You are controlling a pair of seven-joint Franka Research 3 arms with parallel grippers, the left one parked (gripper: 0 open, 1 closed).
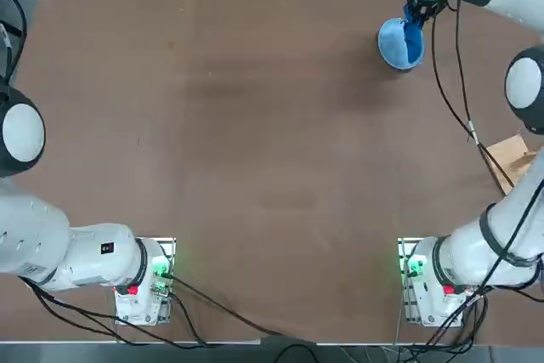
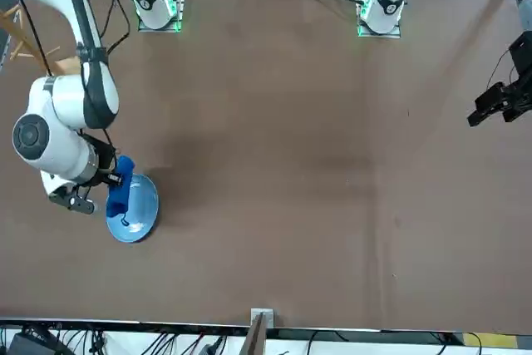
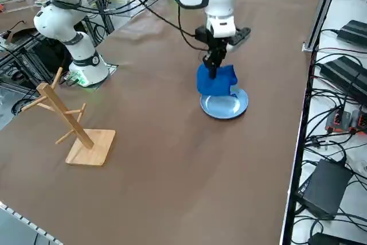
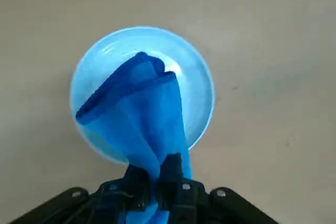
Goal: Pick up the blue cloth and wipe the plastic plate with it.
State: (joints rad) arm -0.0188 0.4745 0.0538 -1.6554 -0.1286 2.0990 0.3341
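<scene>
The plastic plate (image 4: 197, 85) sits at the table's (image 1: 255, 142) far right corner from the robot's side: small, round, pale blue, smooth and glossy, with a shallow raised rim. Over it hangs the blue cloth (image 4: 139, 114), darker, soft and folded, with a stitched hem, its lower end hanging free above the plate. The right gripper (image 4: 157, 174) is poised above the plate, fingers pinched tight on the cloth's bunched top.
</scene>
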